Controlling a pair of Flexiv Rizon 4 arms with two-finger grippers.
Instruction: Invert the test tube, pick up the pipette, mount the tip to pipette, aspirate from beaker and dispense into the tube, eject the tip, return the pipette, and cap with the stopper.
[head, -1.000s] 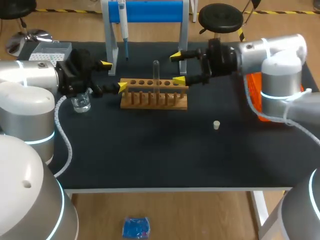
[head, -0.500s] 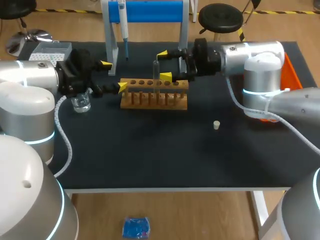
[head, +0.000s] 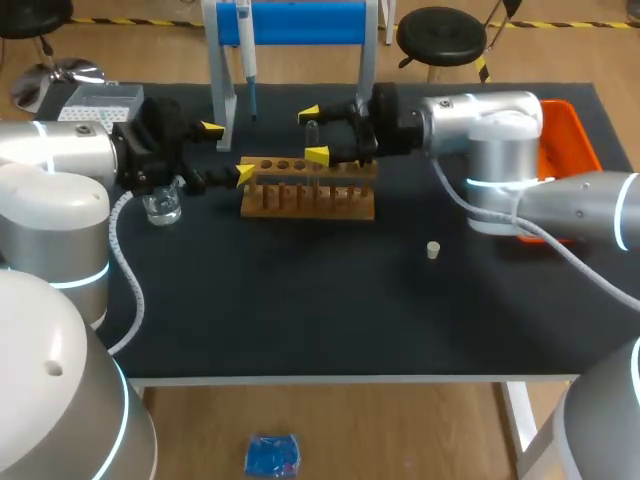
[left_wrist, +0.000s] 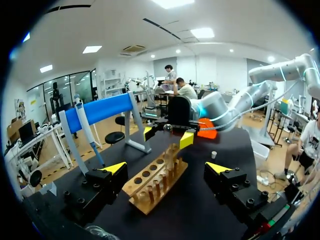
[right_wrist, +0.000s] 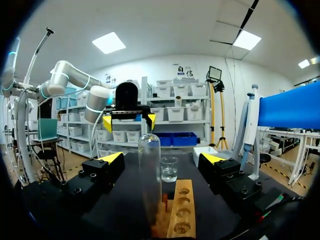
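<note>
**While the test tube (right_wrist: 150, 172) stands in the rack (head: 308, 200), our right jaws bracket it**

As it stands upright, rounded end up, our right jaws sit spread wide either side of it, not touching it. Our left jaws are apart too, at the rack's left end, above the beaker (head: 162, 207). The stopper (head: 433, 250) lies on the surface (head: 300, 310); the pipette (head: 246, 55) hangs from its blue stand (head: 300, 20)

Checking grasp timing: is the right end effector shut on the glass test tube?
No, the right end effector is open, gaps either side of the clear glass test tube.
</note>
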